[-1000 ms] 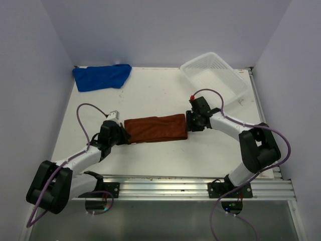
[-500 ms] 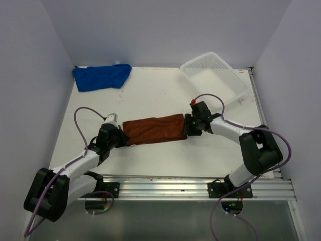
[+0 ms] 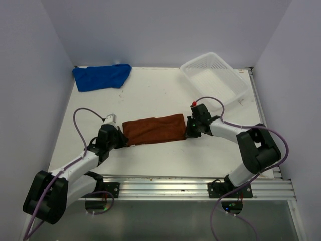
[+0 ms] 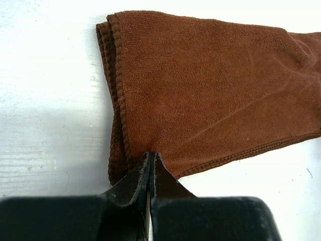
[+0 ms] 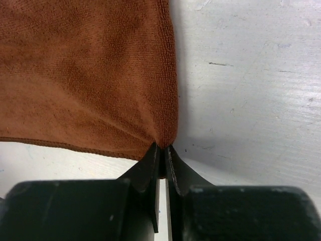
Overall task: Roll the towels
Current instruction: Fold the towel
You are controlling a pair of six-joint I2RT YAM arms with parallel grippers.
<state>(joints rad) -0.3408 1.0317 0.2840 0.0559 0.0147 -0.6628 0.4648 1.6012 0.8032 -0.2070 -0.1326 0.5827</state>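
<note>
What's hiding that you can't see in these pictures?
Top view: where the jaws pinch the brown towel, covered by the wrists.
Left wrist view: the towel's far end, cut off by the right edge.
Right wrist view: most of the towel, cut off at left and top.
Both wrist views: blue towel and basket, outside the frame.

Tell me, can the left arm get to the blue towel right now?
Probably not yet: nothing stands before the blue towel, but the left gripper is shut on the brown towel.
</note>
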